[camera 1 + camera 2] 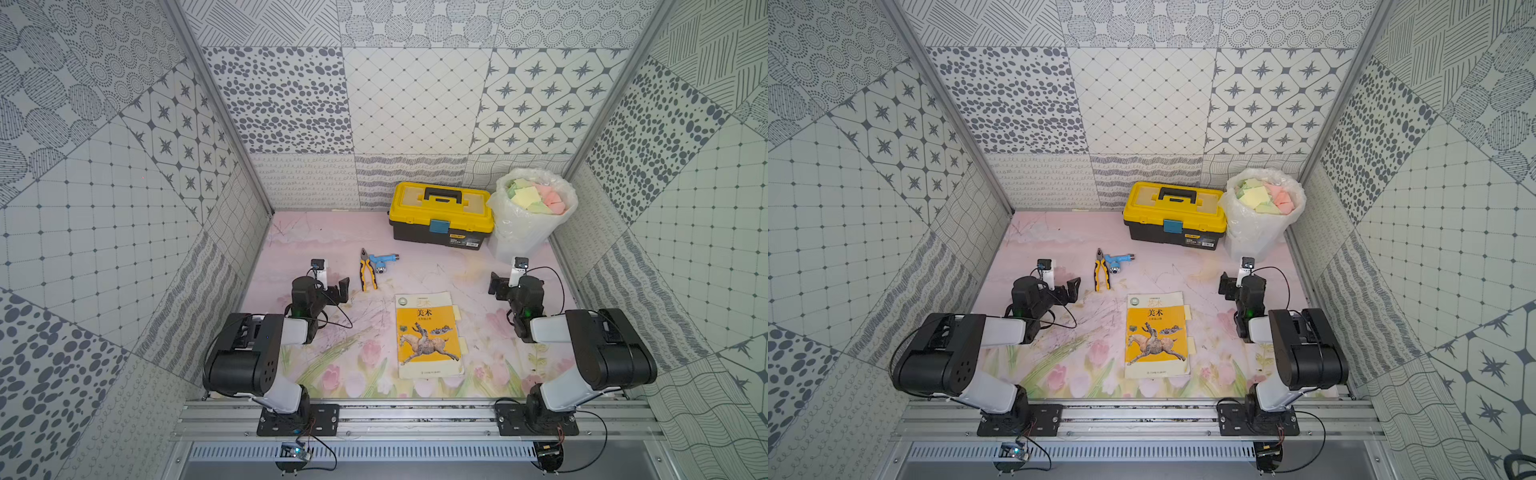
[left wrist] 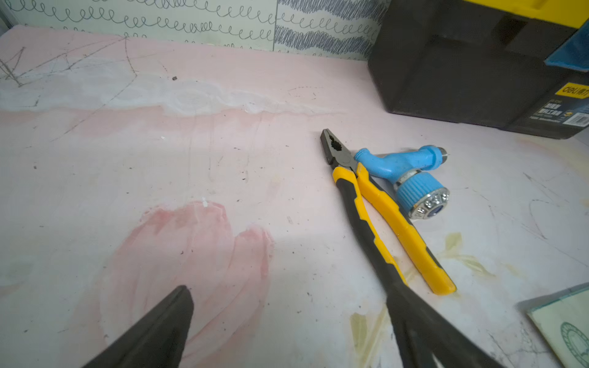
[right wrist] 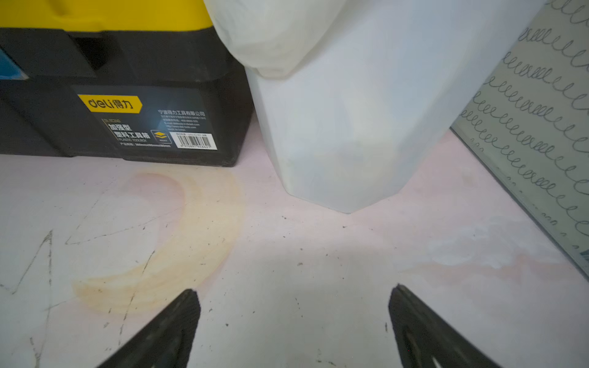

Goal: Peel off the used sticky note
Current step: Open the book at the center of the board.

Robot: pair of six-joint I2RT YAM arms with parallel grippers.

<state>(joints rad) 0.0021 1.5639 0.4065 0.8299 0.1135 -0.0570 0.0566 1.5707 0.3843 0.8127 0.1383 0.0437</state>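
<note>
On the counter (image 1: 316, 237), mid-way, the art textbook (image 1: 430, 336) lies shut with pale sticky notes (image 1: 457, 312) jutting from its right edge — handy, I judge, for the right end effector (image 3: 293, 293) — which, like the left end effector (image 2: 290, 296), has jaws spread and empty.

The right gripper (image 3: 294, 290) hangs low over the scuffed pink tabletop (image 3: 318, 248), its two black fingers (image 3: 165, 334) spread wide with nothing between them. Ahead, a black-and-yellow Deli toolbox (image 3: 127, 95) stands touching, or perhaps just beside, a white bin (image 3: 350, 127), whose plastic liner (image 3: 271, 38) droops over its side.
</note>
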